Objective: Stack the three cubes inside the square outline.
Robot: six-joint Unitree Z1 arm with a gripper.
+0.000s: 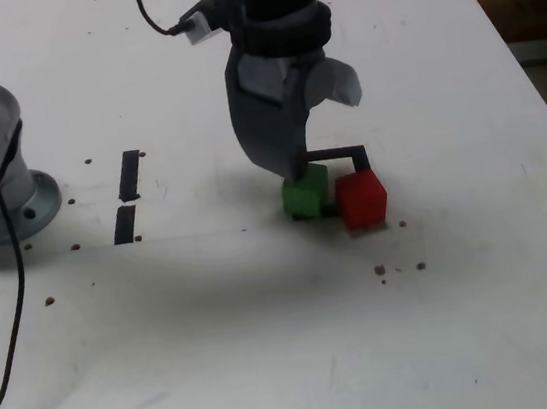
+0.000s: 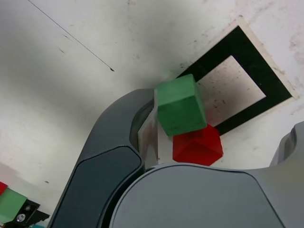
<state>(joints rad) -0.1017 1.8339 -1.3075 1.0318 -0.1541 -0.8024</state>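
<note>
The gripper (image 1: 325, 135) comes down from the top centre of the exterior view with its jaws wide apart; the wrist view shows a broad gap between the two sides, and nothing is clamped between them. The green cube (image 1: 305, 192) sits right of centre in the exterior view, at the square outline (image 1: 360, 158), just beneath the tip of the longer-looking finger; in the wrist view it shows right beside the inner face of one finger, though whether the two touch I cannot tell. The red cube (image 1: 362, 201) is just to the right of the green one in the exterior view, over the near right corner of the outline; in the wrist view the green cube partly overlaps it, and whether the two cubes touch is unclear. The yellow cube cannot be made out in either view. Two short black tape strips (image 1: 129, 175) lie left of centre in the exterior view, one nearer the camera than the other, on the pale tabletop (image 1: 221, 342); a grey metal base (image 1: 21, 202) stands at the left edge, with a black cable (image 1: 18, 268) running down past it; red and green pieces (image 2: 10, 204) show at one corner of the wrist view, cut off by its edge.
</note>
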